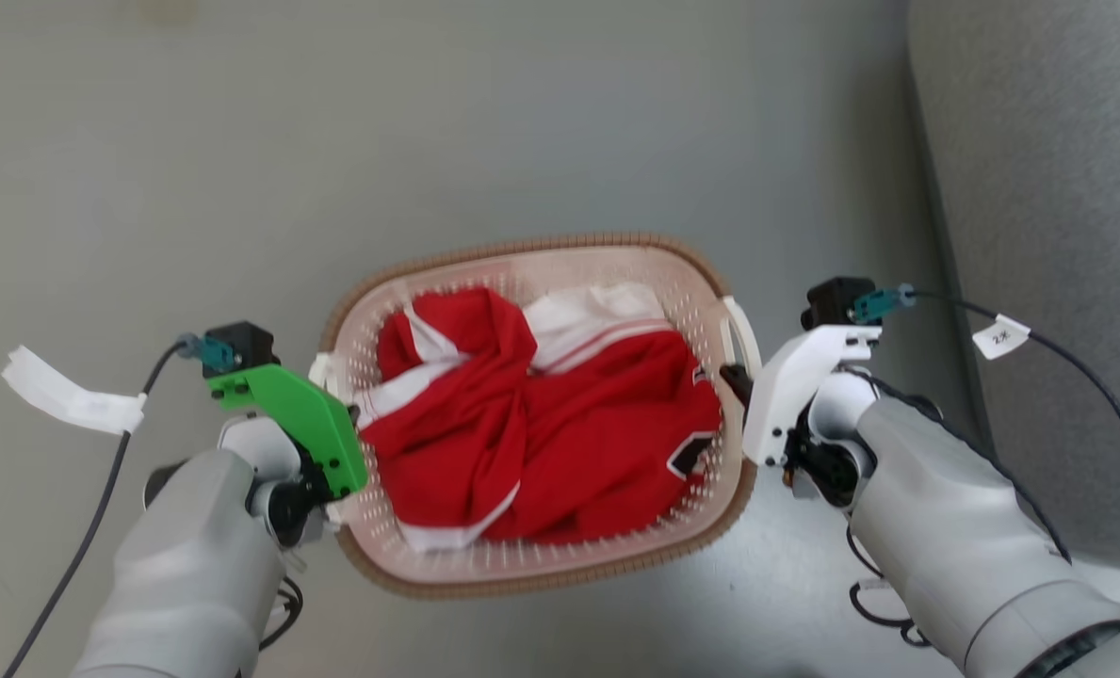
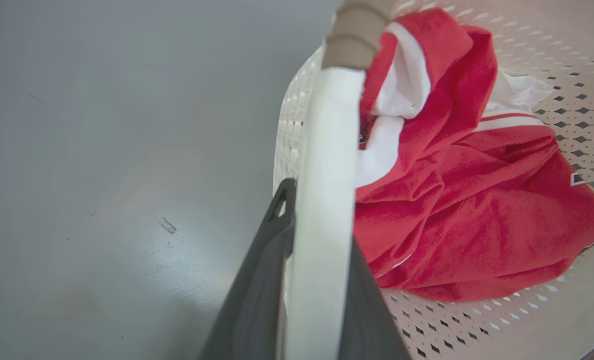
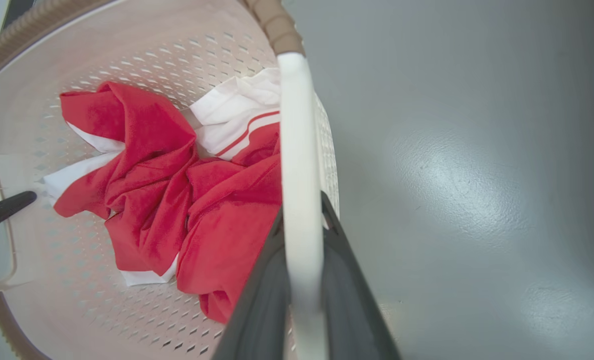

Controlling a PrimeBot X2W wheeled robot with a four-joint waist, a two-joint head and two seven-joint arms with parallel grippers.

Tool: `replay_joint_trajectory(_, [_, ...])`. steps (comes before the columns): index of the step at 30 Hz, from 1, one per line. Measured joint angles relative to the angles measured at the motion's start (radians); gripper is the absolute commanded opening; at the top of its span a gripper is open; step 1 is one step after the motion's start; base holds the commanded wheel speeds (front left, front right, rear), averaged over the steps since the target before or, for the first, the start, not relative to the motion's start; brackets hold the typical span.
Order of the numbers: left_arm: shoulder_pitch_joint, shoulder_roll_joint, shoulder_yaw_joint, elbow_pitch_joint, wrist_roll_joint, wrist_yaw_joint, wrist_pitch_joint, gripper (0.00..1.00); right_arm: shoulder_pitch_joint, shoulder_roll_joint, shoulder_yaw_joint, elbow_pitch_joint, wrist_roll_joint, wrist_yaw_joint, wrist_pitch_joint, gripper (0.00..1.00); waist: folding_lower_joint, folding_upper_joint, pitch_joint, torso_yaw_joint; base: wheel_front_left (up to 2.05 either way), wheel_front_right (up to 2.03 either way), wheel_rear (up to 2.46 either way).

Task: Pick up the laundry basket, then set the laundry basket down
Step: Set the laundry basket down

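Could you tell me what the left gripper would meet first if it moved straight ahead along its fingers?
Probably the grey floor or the side of the laundry basket: the left gripper straddles the white handle and points mostly down, though depth is unclear.

Garment in laundry basket, left pincer and right pincer at opposite ends

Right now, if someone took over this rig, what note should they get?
The left tool is shut on the laundry basket at its left handle.
The right tool is shut on the right handle.
The basket sits between both arms over the grey floor, with a red-and-white garment inside.
Done: both handles gripped. I cannot tell whether it is off the floor.
Left: lift if needed, set it down, release.
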Motion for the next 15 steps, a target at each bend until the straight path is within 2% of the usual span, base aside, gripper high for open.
replay_joint_trajectory(15, [-0.092, 0.015, -0.003, -0.032, 0.046, 0.0, -0.167, 0.0, -0.102, -0.001, 0.009, -0.015, -0.031, -0.018, -0.115, 0.0, 0.0001, 0.0, 0.214, 0.005, 0.0, 0.0, 0.0])
